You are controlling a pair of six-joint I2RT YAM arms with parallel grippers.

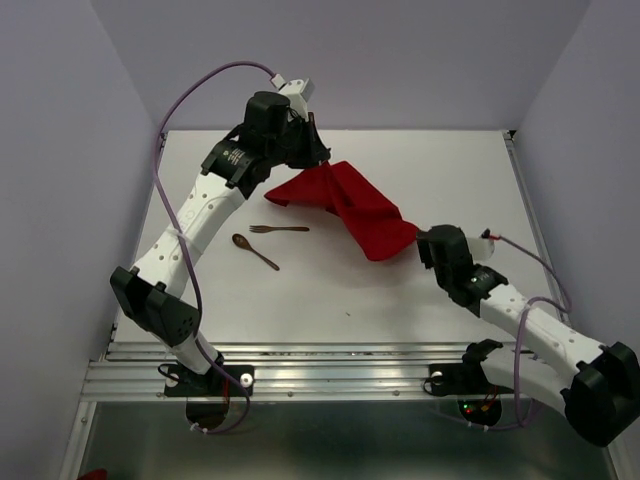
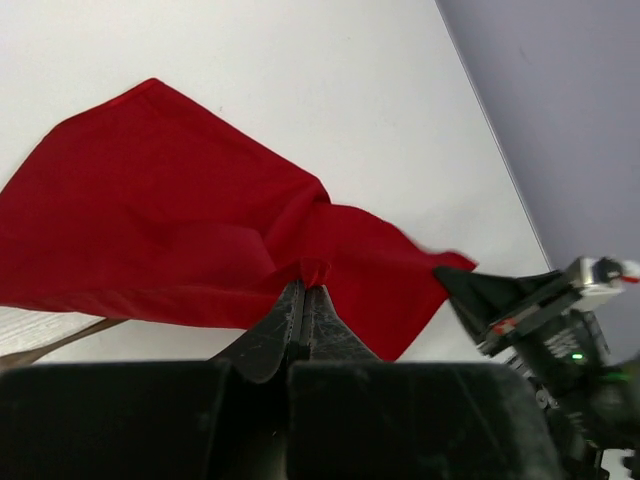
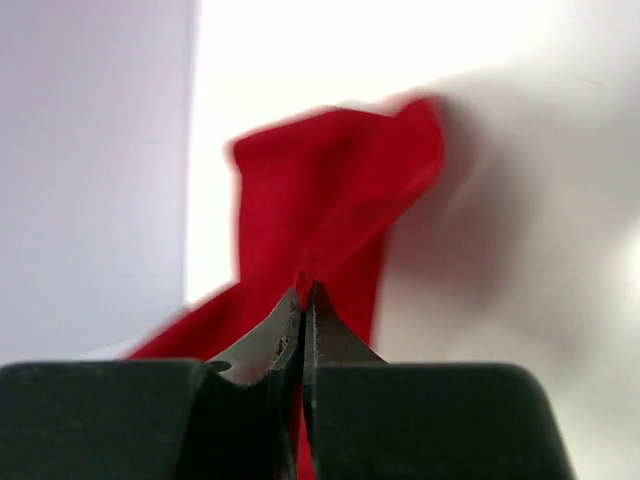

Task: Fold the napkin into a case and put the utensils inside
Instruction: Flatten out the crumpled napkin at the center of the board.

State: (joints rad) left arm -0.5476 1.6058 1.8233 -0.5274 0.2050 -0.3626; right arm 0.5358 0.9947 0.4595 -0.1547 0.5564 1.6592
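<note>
The red napkin (image 1: pixel 345 205) hangs rumpled and twisted over the middle of the white table, stretched between both arms. My left gripper (image 1: pixel 318 160) is shut on its far edge; in the left wrist view the cloth (image 2: pixel 180 240) bunches at the left gripper (image 2: pixel 306 285). My right gripper (image 1: pixel 418 240) is shut on the near right corner, and the right wrist view shows the napkin (image 3: pixel 330 200) pinched at the right gripper (image 3: pixel 306 288). The utensils lie left of the cloth: a dark wooden fork (image 1: pixel 280 229) and a spoon (image 1: pixel 254 250).
The table (image 1: pixel 300 290) is bounded by purple walls at the back and sides. A metal rail (image 1: pixel 300 365) runs along the near edge by the arm bases.
</note>
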